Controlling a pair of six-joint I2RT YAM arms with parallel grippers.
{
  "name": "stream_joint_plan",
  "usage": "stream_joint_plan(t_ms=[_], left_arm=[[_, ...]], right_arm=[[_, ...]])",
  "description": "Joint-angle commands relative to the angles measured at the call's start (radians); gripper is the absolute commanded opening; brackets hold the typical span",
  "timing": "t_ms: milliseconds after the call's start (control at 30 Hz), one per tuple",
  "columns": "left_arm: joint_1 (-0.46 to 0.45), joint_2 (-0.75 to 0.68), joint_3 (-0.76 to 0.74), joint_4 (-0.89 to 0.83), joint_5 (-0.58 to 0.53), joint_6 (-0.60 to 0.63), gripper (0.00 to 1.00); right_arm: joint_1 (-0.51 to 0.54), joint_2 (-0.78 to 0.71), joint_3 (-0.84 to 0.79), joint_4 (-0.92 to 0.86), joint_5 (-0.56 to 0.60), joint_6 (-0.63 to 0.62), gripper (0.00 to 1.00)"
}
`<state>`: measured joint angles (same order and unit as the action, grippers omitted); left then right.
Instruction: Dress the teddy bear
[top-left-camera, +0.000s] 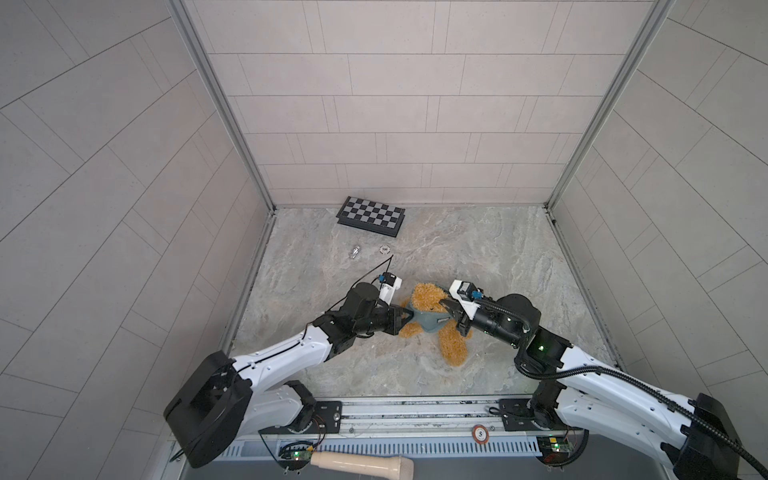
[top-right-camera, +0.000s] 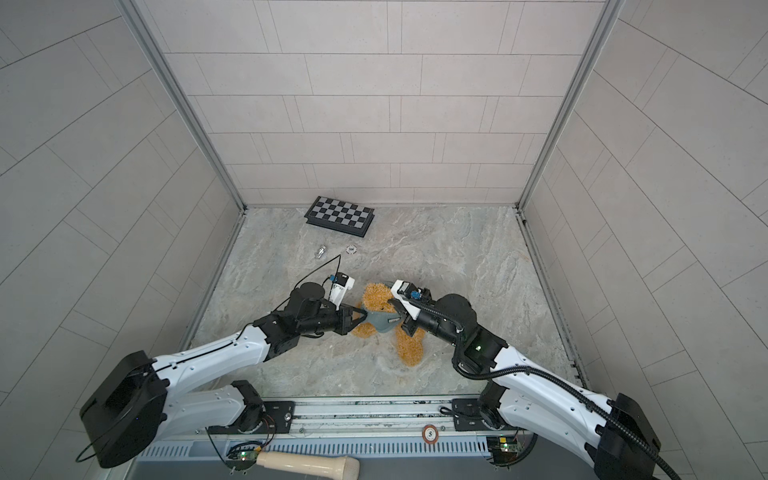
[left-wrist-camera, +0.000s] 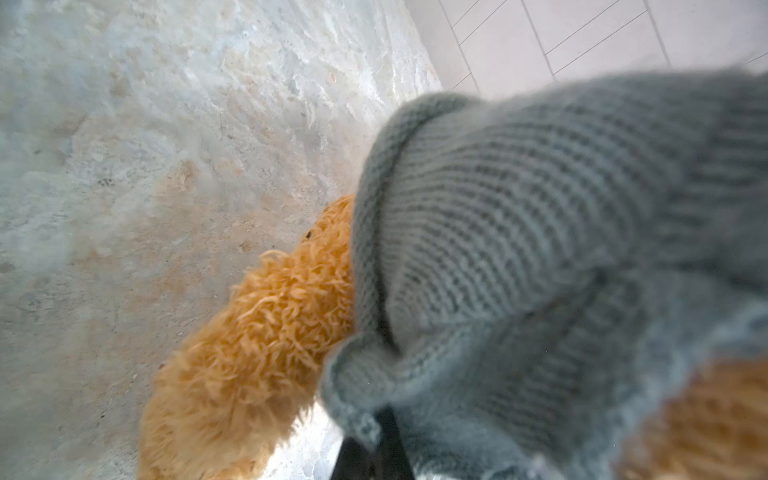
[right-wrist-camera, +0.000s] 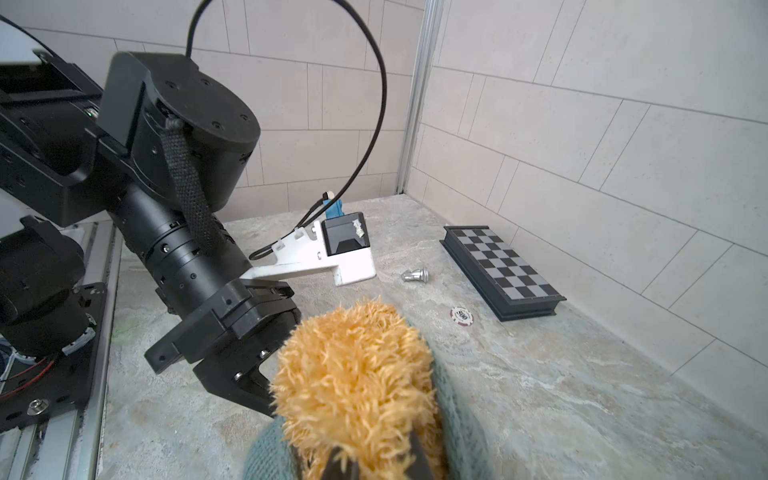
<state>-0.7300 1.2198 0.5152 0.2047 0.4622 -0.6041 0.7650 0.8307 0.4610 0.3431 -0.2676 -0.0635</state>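
At the near edge a metal rail (top-left-camera: 415, 409) carries both arm bases, with a red-rimmed chip (top-left-camera: 480, 434) marked "5" on it and a pale wooden handle (top-left-camera: 361, 462) lying in front. Beyond it spreads a grey, marble-patterned table (top-left-camera: 519, 270) closed in by pale tiled walls (top-left-camera: 395, 104) on three sides. The teddy bear (top-left-camera: 428, 296) lies near the middle of the table; its long axis runs away from the rail, with the head toward the back wall and one shaggy leg trailing to the near right. A grey-blue knitted garment (top-left-camera: 428, 323) is stretched across its body. The left tool (top-left-camera: 405, 318) is pressed together on one edge of the knit, and the right tool (top-left-camera: 449, 318) is nipped nearly closed on the opposite edge, with fur bunched at its tips. Farther back lie a toppled silver chess piece (top-left-camera: 354, 252) and a poker chip (right-wrist-camera: 462, 314) that seems to read "500". A folded chessboard (top-left-camera: 371, 216) lies by the back wall.
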Motion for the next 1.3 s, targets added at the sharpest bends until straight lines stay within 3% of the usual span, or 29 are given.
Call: stream_joint_plan(t_ms=[0, 300, 400, 500, 600, 633, 667, 767, 900, 1100, 1267], left_arm=[[-0.008, 0.089, -0.072, -0.211, -0.083, 0.027, 0.0], [-0.002, 0.081, -0.081, -0.231, -0.105, 0.061, 0.0], [-0.013, 0.005, -0.065, -0.229, -0.033, 0.095, 0.0], [-0.051, -0.109, 0.018, -0.388, -0.061, 0.183, 0.0], [-0.082, -0.232, 0.072, -0.52, -0.149, 0.229, 0.64], [-0.084, -0.267, 0.1, -0.593, -0.185, 0.25, 0.76], [-0.085, -0.302, 0.126, -0.647, -0.206, 0.272, 0.81], [-0.115, -0.408, 0.231, -0.819, -0.276, 0.346, 0.81], [-0.161, -0.454, 0.392, -0.931, -0.295, 0.451, 0.79], [-0.228, -0.276, 0.638, -0.937, -0.329, 0.623, 0.78], [-0.229, -0.139, 0.738, -0.903, -0.32, 0.74, 0.78]], right_arm=[[0.002, -0.099, 0.049, 0.319, 0.043, 0.003, 0.0], [0.002, -0.102, 0.021, 0.318, 0.078, -0.007, 0.0], [0.002, -0.076, 0.025, 0.306, 0.016, -0.014, 0.0], [0.002, -0.053, 0.035, 0.261, -0.079, -0.052, 0.0], [0.002, -0.063, 0.061, 0.137, -0.119, -0.121, 0.0], [0.0, -0.069, 0.077, 0.072, -0.126, -0.154, 0.0], [0.0, -0.075, 0.094, 0.009, -0.128, -0.186, 0.0], [0.001, -0.071, 0.151, -0.153, -0.141, -0.273, 0.0], [0.001, -0.02, 0.199, -0.192, -0.165, -0.32, 0.0], [0.004, 0.021, 0.259, -0.255, -0.241, -0.381, 0.0], [0.008, 0.023, 0.266, -0.277, -0.274, -0.389, 0.0]])
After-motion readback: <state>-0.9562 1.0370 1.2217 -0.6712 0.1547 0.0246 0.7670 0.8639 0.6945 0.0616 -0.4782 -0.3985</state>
